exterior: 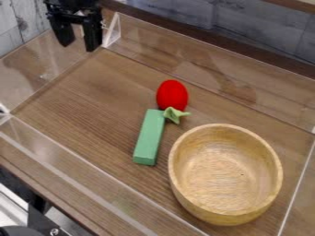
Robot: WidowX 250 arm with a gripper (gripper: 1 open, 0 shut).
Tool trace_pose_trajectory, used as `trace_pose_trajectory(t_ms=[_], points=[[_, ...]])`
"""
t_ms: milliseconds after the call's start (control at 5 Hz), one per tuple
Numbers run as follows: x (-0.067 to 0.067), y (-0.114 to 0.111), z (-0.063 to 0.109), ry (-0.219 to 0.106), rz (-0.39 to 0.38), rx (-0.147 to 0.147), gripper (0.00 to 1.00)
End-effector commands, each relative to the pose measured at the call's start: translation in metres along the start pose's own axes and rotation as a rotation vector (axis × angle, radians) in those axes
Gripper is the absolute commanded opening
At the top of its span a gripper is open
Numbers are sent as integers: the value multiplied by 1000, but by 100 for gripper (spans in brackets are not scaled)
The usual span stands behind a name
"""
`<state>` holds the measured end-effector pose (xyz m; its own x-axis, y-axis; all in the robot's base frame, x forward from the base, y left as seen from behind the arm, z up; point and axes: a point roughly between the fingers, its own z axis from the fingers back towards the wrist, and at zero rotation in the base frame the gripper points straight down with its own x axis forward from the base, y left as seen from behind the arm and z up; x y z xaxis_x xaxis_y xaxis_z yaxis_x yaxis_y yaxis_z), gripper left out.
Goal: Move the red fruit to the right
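On the bench (76, 115), the fruit (172, 94) is lying behind the bowl (226, 175) and slightly to its left. The block (150, 137) is resting left of the bowl, in front of the fruit. The claw (76, 46) is hovering at the far left, behind these 3 things.

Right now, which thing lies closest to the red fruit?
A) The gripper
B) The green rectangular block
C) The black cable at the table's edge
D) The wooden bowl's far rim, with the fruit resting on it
B: the green block has its upper end just beside the leafy stem of the red fruit.
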<state>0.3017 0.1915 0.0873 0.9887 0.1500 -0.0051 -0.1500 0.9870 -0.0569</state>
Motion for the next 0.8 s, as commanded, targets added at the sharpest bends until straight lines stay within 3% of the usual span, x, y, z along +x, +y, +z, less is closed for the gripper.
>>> trace_pose_trajectory(t_ms=[0,200,600], points=[[10,6,12,-64,65,23,100],[12,6,13,-78,133,21,100],[17,15,20,-91,143,23,100]])
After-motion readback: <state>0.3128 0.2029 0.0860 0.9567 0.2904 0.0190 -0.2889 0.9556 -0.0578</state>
